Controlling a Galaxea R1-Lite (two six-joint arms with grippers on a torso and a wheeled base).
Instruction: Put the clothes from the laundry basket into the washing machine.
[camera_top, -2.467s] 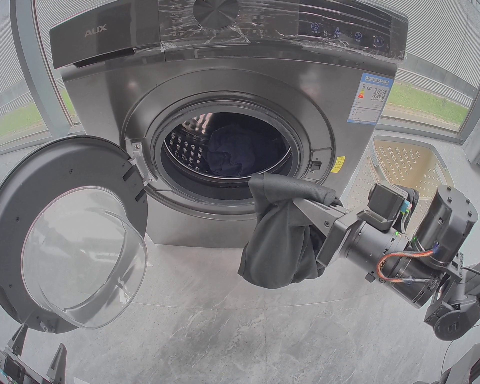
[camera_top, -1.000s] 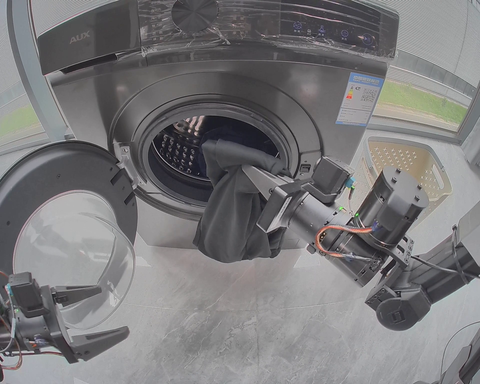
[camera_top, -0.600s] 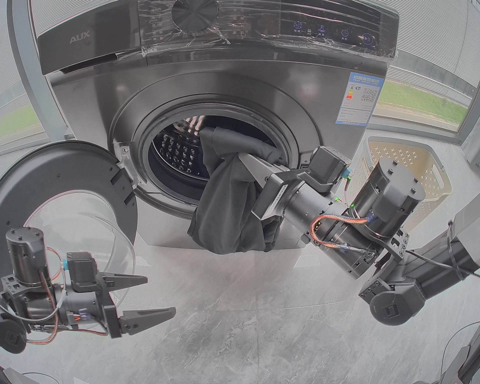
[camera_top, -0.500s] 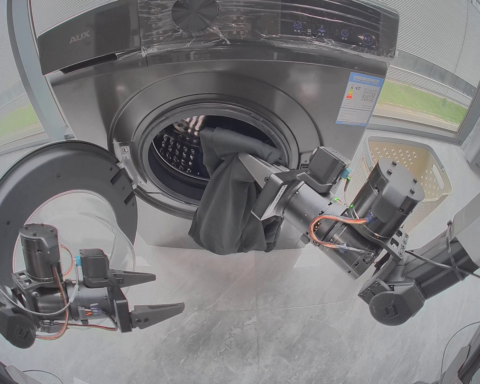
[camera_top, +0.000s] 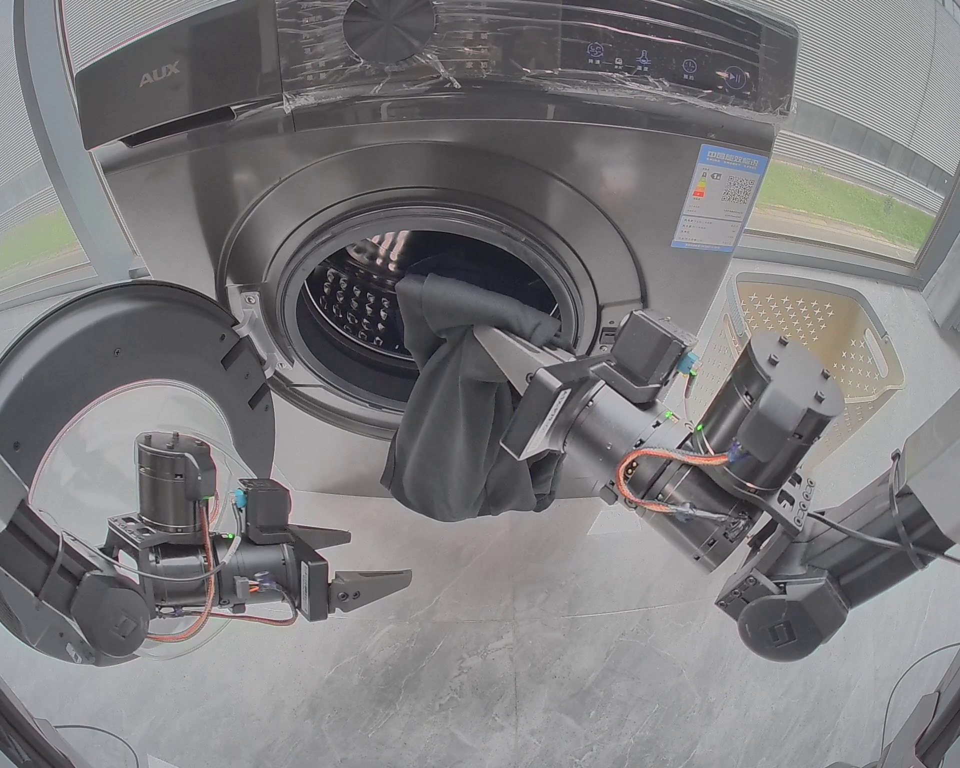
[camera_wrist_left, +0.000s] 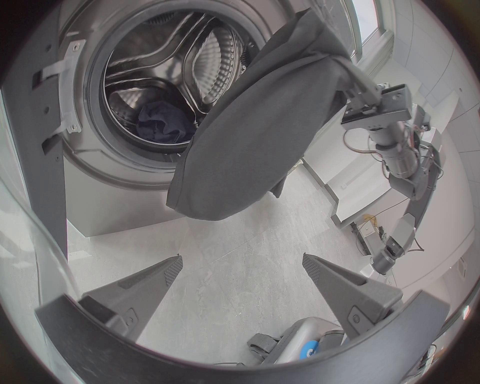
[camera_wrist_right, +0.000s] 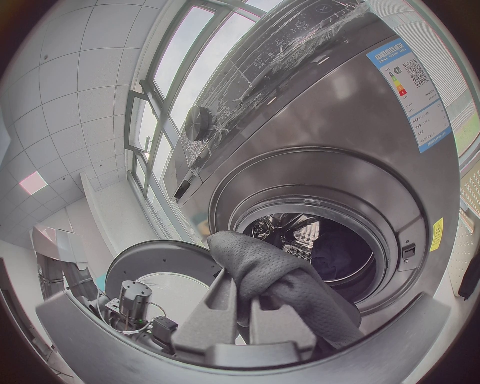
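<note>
Inside the drum, a dark bundle (half hidden by gray garment pinched in right gripper); left gripper spread wide.

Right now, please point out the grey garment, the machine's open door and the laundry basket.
grey garment (camera_top: 455, 440), head view, its hanging middle.
door (camera_top: 120, 330), head view, its dark frame.
laundry basket (camera_top: 810, 320), head view, its perforated wall.
</note>
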